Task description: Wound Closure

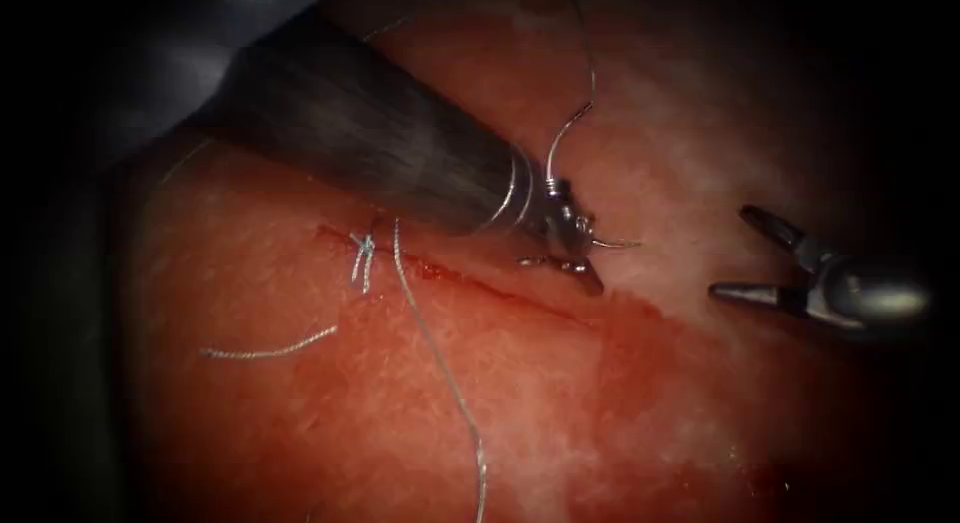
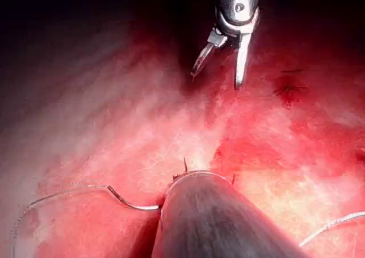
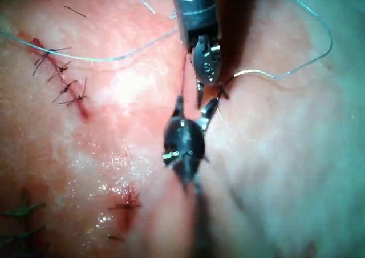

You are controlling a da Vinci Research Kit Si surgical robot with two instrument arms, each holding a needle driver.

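Meanwhile, in the endoscope view, the left tool point(image 1: 572, 245) reaches in on its thick dark shaft from the upper left, and its tip sits right at the cut point(image 1: 500, 288), on the cut's right end. Its jaws are closed on the needle point(image 1: 612, 244) — a thin bright point of it sticks out to the right of the tip, just above the tissue point(image 1: 420, 403); how much of the curve lies in the tissue I cannot tell, nor where along the curve the grip falls. The needle's tail rises by the tool's wrist in a curve, and thread runs from its end up out of view. The right tool point(image 1: 735, 255) is well apart on the right, its jaws spread wide and holding nothing, hanging over pale tissue. The cut runs as a dark red line from the left down toward the left tool's tip, with red fluid point(image 1: 640, 333) spread below its right end. Near the cut's left end sits a knot point(image 1: 364, 253) with short bluish cut ends, and beside it a long strand point(image 1: 440, 363) trails down across the tissue — a further loose piece point(image 1: 270, 351) lies to the lower left. From the left wrist view, the right tool point(image 2: 219, 69) shows its two jaws plainly parted above the tissue point(image 2: 114, 127).
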